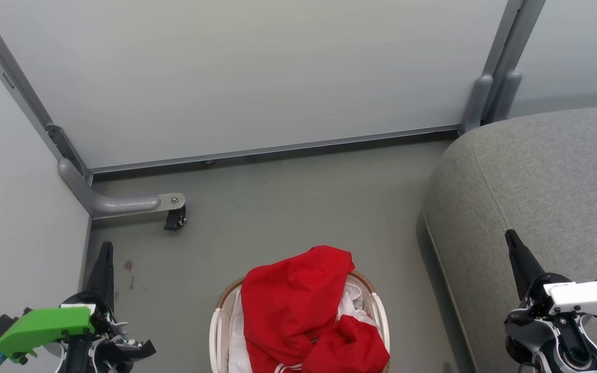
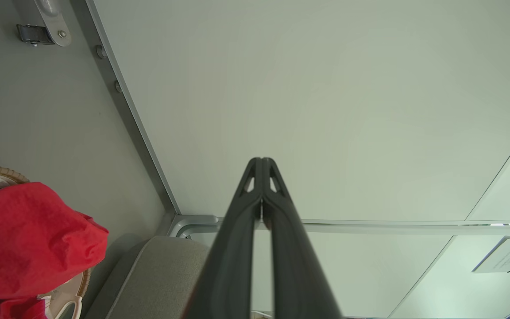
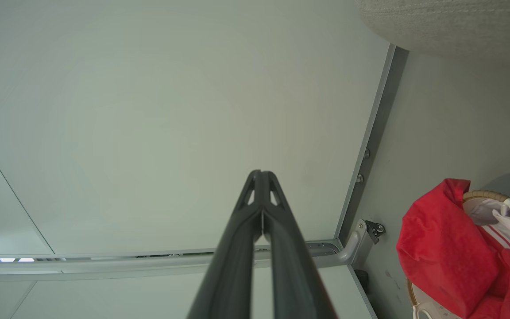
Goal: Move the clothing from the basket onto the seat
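Noting the posture: left end effector (image 1: 105,249) at the lower left over the floor (image 1: 288,207); right end effector (image 1: 512,241) at the lower right, seen against the grey seat (image 1: 547,176); both have their two dark fingers pressed together tip to tip, pinching nothing; each wrist view shows the pair meeting in a closed point against the pale partition panel (image 1: 246,77).

Clothing (image 1: 293,305): bright red, heaped in the basket (image 1: 216,331); basket stands on the floor between the two arms, near the seat's rounded front with a strip of floor between them; the larger garment mounds above the brown rim and drapes over its far side; a second red bundle lies lower, toward the seat, with white stripes showing at the bottom edge of the head view; white liner (image 1: 353,303) visible beside it; nothing red on the seat; judged: transfer not begun.

Why so placed (judgement): basket close to the seat keeps the carry short; arms parked wide of the basket leave the head camera an open look at the heap; fingers are shut since no grasp is in hand, and must spread before any descent.

Next move (judgement): right arm is nearer the seat, so probably the better carrier; the raised fold of the top garment offers a pinch point; soft fabric will sag, and may drag the second piece or the liner, or catch on the rim.
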### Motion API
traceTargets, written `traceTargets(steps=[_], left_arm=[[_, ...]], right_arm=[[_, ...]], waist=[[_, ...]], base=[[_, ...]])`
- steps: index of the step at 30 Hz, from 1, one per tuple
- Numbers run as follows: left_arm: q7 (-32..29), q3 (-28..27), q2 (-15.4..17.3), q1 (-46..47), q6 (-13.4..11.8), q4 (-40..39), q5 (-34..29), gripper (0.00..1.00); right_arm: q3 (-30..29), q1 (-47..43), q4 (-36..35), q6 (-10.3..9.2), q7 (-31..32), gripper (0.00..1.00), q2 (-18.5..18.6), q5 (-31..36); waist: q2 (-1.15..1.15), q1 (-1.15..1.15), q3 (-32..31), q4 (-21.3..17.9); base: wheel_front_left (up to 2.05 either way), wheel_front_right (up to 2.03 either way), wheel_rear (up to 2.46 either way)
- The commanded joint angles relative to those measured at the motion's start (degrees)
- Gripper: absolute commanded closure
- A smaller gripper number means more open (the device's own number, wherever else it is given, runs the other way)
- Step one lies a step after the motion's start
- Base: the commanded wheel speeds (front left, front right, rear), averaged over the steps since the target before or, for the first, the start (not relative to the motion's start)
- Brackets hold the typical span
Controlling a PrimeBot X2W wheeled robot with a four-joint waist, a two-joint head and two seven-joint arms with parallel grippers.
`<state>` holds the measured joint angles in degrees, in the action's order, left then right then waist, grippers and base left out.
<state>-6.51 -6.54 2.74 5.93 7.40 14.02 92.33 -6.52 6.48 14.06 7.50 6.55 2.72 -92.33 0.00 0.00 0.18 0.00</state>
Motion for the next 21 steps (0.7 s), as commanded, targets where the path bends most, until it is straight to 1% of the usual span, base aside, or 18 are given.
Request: traceTargets(steps=[1, 2, 7, 14, 21], left_arm=[[-0.2, -0.1, 0.3, 0.6, 0.3, -0.1, 0.2, 1.0], [0.0, 0.0, 0.0, 0.0, 0.0, 0.0, 0.0, 0.0], [0.2, 0.5, -0.4, -1.6, 0.0, 2.1, -0.1, 0.0], [2.3, 2.7, -0.3, -1.9, 0.0, 1.5, -1.2, 0.0], [4.2, 4.0, -0.3, -2.1, 0.0, 0.9, -4.2, 0.0]], right_arm=[[0.0, -0.7, -0.2, -0.02, 0.1, 1.0, 0.4, -0.2], [0.0, 0.0, 0.0, 0.0, 0.0, 0.0, 0.0, 0.0], [0.3, -1.1, 2.0, -0.02, -0.2, 0.0, -0.7, 0.1], [1.6, -1.5, 1.9, -0.02, -2.3, 0.0, -0.6, 1.4], [1.5, -1.7, 2.0, -0.02, -4.2, 0.0, -0.5, 4.9]], waist=[[0.0, 0.0, 0.0, 0.0], [0.0, 0.0, 0.0, 0.0], [0.0, 0.0, 0.0, 0.0], [0.0, 0.0, 0.0, 0.0], [0.0, 0.0, 0.0, 0.1]], base=[[0.0, 0.0, 0.0], [0.0, 0.0, 0.0], [0.0, 0.0, 0.0], [0.0, 0.0, 0.0], [0.0, 0.0, 0.0]])
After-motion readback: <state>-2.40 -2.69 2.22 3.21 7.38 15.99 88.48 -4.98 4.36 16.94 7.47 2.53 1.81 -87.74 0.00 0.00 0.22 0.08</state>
